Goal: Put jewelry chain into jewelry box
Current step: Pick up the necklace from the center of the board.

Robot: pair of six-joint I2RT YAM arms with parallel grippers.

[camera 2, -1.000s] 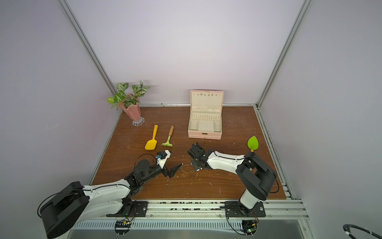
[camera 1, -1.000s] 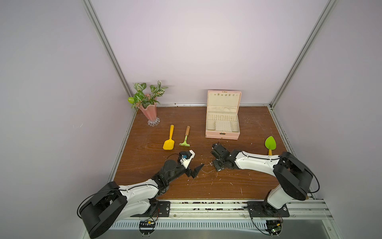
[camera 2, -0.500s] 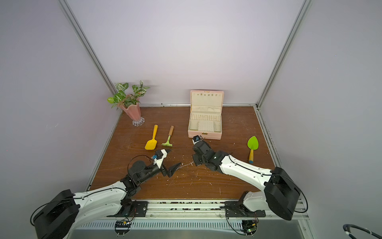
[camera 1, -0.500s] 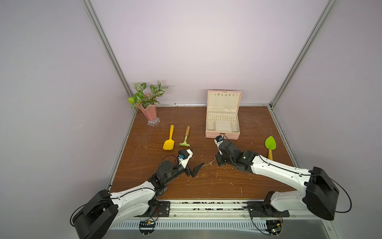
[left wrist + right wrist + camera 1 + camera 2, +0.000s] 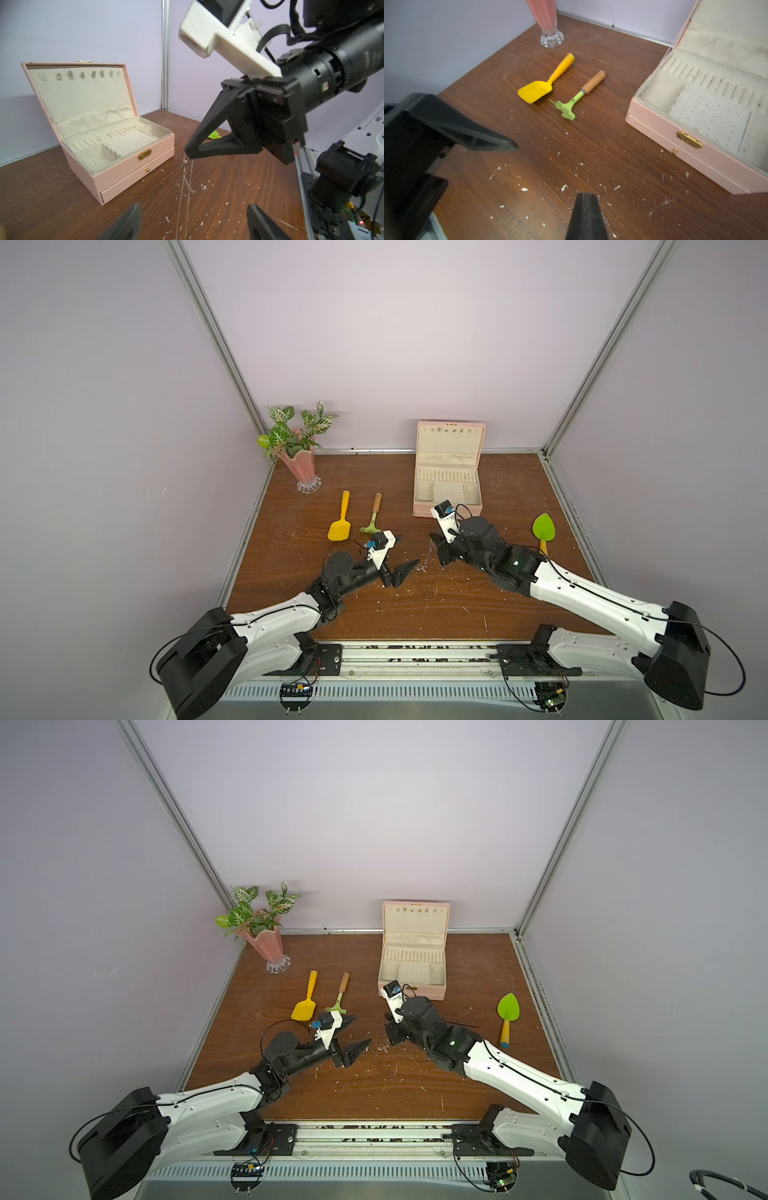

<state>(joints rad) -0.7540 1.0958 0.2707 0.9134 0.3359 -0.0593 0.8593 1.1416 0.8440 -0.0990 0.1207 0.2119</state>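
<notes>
Pink jewelry box point(image 5: 124, 166) open, right tool point(image 5: 188, 152) pinching jewelry chain point(image 5: 182, 180), left tool point(image 5: 405, 549) spread.

The chain point(image 5: 188, 207) runs off the left wrist view's edge, its lower end unseen; in both top views it is too fine to trace.

Three garden tools point(image 5: 340, 526) point(image 5: 372, 522) point(image 5: 543, 527), one vase point(image 5: 302, 466), one box point(image 5: 450, 448), one chain point(image 5: 189, 185).

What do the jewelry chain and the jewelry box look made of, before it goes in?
The jewelry chain: probably metal, pale silvery fine links that glint. The jewelry box: smooth matte pink shell, possibly faux leather over board; cream lining looks like soft fabric, puckered at the lid pocket; clasp shiny gold-coloured metal.
</notes>
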